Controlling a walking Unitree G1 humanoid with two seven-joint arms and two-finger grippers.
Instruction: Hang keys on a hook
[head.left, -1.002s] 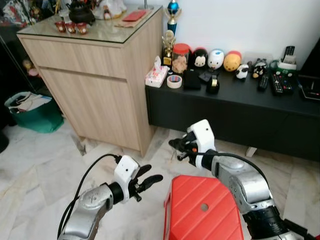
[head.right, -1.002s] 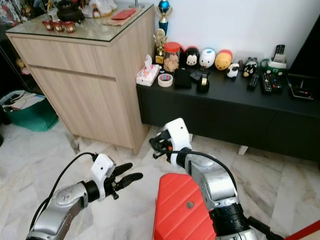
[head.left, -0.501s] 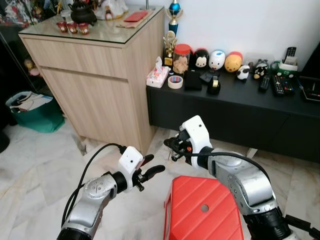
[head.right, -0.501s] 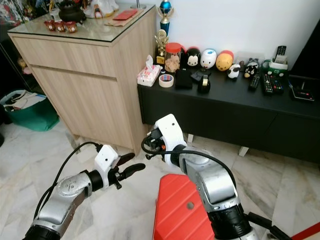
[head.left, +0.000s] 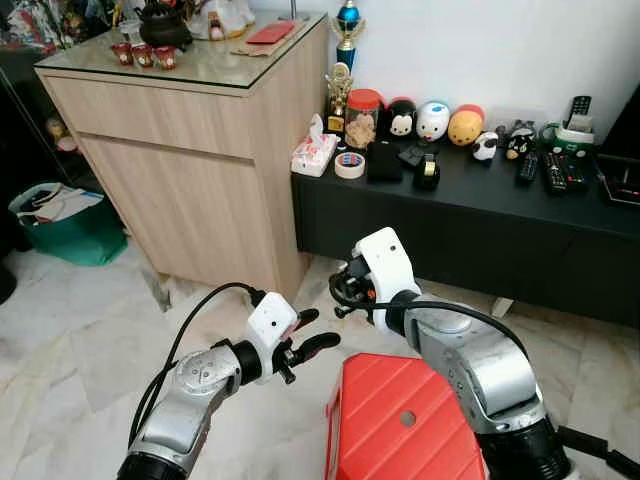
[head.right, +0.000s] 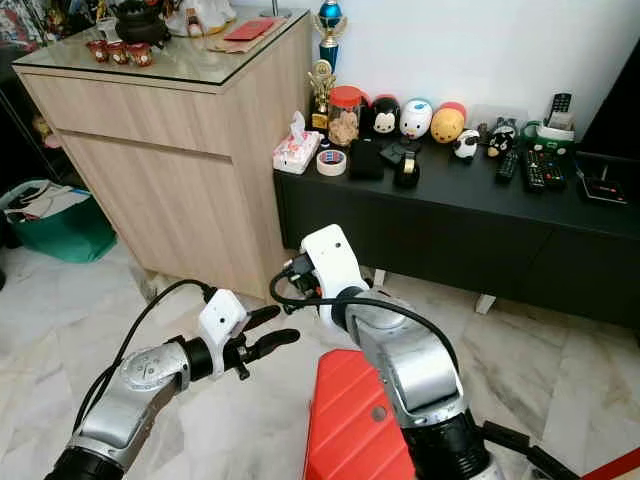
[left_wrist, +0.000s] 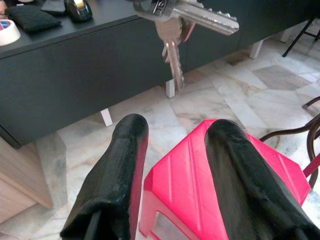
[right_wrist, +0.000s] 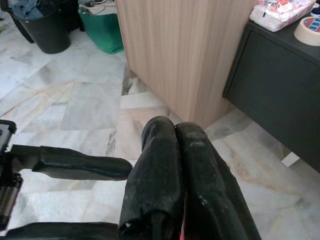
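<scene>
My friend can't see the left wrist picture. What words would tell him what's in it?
A bunch of silver keys dangles above the left hand, whose two black fingers are spread open. Below sit a red stool, marble floor and a black cabinet.

Silver arms, white wrist housings, black cables

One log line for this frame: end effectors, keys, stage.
right end effector: shut on keys | left end effector: open, below keys | stage: hook not reached

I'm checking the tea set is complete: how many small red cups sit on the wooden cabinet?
3 small red cups stand in a row on the light wooden cabinet, near its left end: one left, one middle, one right. The dark teapot behind may hide more.
</scene>
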